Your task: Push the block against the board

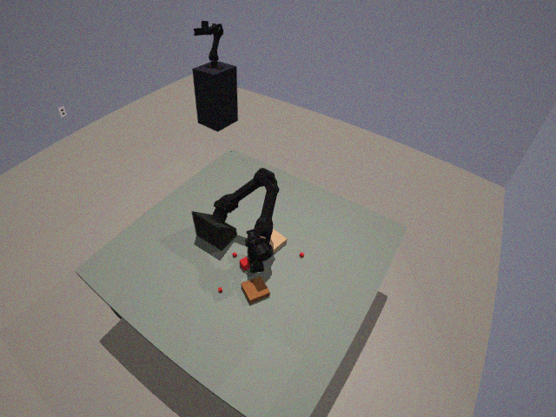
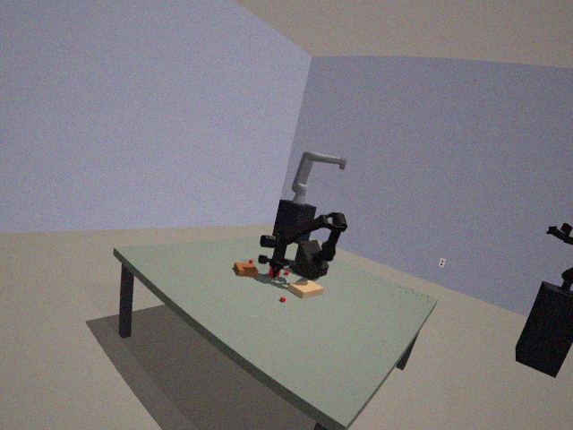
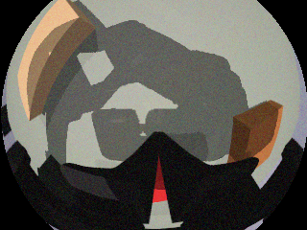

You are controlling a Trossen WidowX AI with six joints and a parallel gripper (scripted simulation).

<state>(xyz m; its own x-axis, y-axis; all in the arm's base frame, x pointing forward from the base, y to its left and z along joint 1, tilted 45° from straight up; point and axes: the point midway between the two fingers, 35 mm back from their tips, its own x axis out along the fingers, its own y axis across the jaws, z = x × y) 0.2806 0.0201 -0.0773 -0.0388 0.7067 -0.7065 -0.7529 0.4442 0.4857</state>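
Tool: fingers together, nothing seen clamped; the gripper (image 1: 256, 269) (image 2: 276, 276) (image 3: 157, 136) is pointed down, low over the table (image 1: 269, 350) (image 2: 277, 333) (image 3: 168, 14). Tip contact cannot be told.
Red cube (image 1: 244, 263) (image 2: 270, 272) (image 3: 159, 195): just beside the fingers; a strip of red is seen through the slot between them in the wrist view. Touching or not, cannot be told.
Orange block (image 1: 252, 289) (image 2: 243, 270) (image 3: 245, 134): laid flat on the table, near the tool, partly shaded.
Tan board (image 1: 279, 241) (image 2: 305, 288) (image 3: 48, 57): laid flat on the opposite side of the tool, partly hidden by the arm (image 1: 269, 201) (image 2: 305, 227) in the top view.
Block to board: well apart; no side is met, so the join is not made.
Red dots: three, scattered around; one (image 1: 234, 254) (image 2: 286, 272) near the cube, one (image 1: 301, 254) (image 2: 282, 299) near the board, one (image 1: 220, 289) (image 2: 250, 261) near the block.
Base (image 1: 210, 233) (image 2: 307, 259): dark, set on the table behind the cube.
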